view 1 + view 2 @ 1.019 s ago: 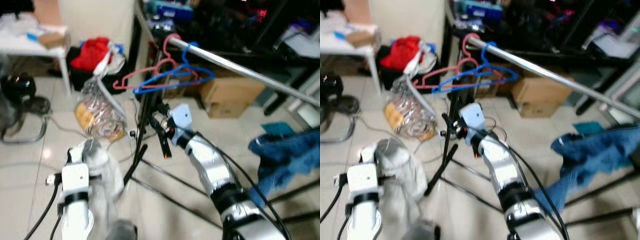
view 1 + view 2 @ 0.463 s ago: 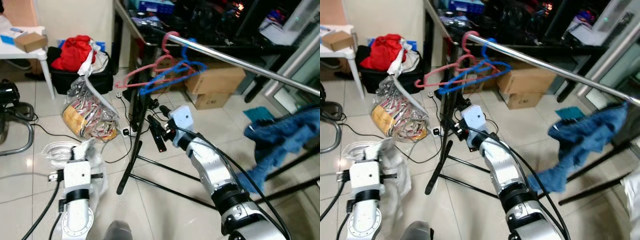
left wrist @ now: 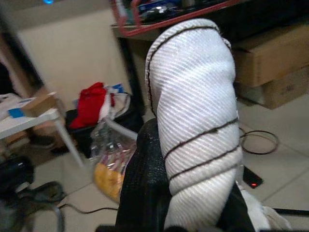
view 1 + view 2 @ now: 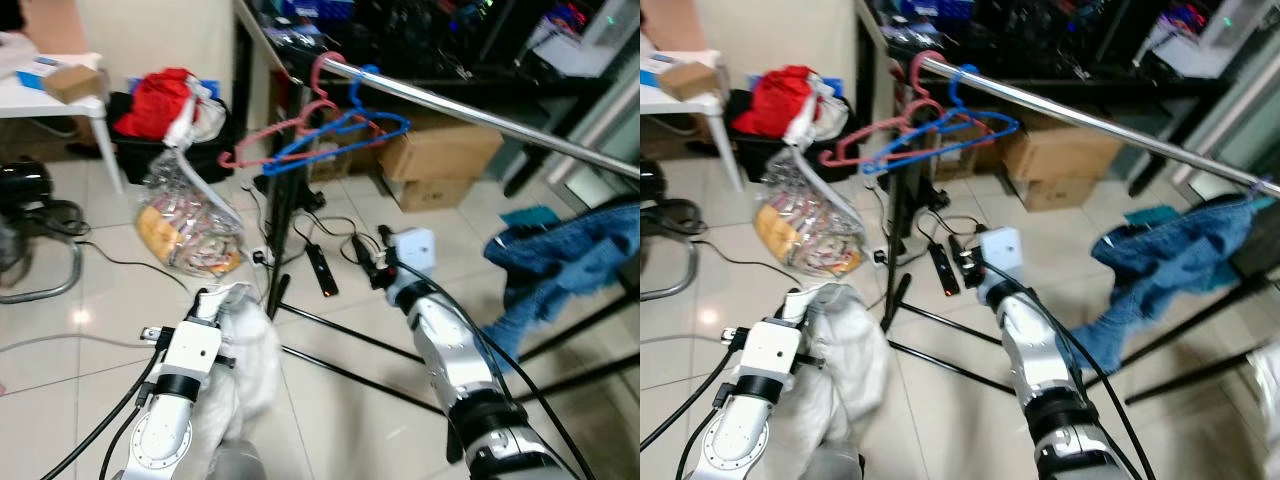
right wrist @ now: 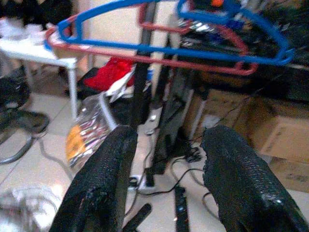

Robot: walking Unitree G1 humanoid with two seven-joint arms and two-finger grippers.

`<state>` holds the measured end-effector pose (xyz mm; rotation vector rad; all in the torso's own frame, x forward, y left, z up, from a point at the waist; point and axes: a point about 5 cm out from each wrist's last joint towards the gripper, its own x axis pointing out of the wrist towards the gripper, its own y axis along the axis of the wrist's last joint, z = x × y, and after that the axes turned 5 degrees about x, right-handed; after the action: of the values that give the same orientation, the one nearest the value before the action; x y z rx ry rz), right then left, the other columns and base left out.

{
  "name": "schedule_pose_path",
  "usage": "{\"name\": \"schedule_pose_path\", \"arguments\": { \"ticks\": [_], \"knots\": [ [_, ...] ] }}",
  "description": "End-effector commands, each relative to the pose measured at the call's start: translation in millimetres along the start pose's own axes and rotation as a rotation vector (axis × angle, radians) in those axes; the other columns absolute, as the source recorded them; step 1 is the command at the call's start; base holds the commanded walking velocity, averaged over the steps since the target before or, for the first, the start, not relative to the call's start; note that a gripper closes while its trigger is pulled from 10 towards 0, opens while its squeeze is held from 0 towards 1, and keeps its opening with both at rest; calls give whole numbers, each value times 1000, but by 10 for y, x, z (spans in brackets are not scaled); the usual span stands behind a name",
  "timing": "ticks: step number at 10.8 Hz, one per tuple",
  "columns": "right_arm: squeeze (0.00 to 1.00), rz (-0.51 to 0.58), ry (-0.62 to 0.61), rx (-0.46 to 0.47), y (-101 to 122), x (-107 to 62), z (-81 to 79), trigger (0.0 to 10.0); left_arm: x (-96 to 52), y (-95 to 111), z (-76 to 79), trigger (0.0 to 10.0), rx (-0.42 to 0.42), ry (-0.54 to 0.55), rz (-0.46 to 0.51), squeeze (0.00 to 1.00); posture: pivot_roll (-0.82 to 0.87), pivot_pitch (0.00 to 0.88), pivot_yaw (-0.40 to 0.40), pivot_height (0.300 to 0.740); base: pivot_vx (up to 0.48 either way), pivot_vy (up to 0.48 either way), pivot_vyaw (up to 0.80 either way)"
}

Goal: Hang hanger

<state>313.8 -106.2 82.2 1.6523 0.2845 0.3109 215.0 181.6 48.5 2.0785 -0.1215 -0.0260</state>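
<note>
A blue hanger (image 4: 345, 132) and a pink hanger (image 4: 262, 148) hang side by side at the left end of the silver rail (image 4: 470, 115). My right gripper (image 4: 368, 256) is below them and a little to the right, open, with nothing between its fingers. From the right wrist the blue hanger (image 5: 169, 47) and pink hanger (image 5: 159, 60) show above the two black fingers (image 5: 104, 179). My left gripper (image 4: 218, 305) is low on the left, shut on a white striped cloth (image 3: 193, 121) that is bunched over its fingers.
The rack's black post (image 4: 285, 215) and floor legs (image 4: 330, 335) stand between the arms. A power strip (image 4: 320, 268) and cables lie on the tiles. Blue jeans (image 4: 560, 260) hang at right. Cardboard boxes (image 4: 440, 160), a plastic bag (image 4: 185, 225), red clothes (image 4: 160, 100) and a white table (image 4: 60, 95) lie beyond.
The camera has shifted. My right gripper has drawn back from the rack post, rightward and lower. Both hangers stay on the rail. My left arm has swung inward with the white cloth.
</note>
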Motion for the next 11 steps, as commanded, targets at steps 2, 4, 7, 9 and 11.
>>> {"name": "schedule_pose_path", "arguments": {
  "ticks": [2, 4, 7, 9, 11],
  "knots": [
    [0, 29, -23, -32, 8, -185, 176, 10000, -18, 120, 88, 10000, -57, -56, 65, 0, 356, 51, -143, 740, 0, 0, 0],
    [0, 26, 79, -109, 4, -288, 191, 10000, -53, 139, 125, 10000, -104, -88, 62, 0, 355, 51, -139, 740, 0, 0, 0],
    [0, -33, 215, -138, 15, -476, 250, 10000, -219, 193, 142, 10000, -137, -200, 71, 0, 368, 57, -138, 740, 0, 0, 0],
    [0, -29, 19, -174, 2, -520, 429, 10000, -298, 160, 128, 10000, -156, -187, 36, 0, 377, 62, -142, 740, 0, 0, 0],
    [0, -43, -167, -188, -38, -597, 563, 10000, -362, 153, 106, 10000, -177, -148, 11, 0, 378, 64, -142, 740, 0, 0, 0]
  ]
}}
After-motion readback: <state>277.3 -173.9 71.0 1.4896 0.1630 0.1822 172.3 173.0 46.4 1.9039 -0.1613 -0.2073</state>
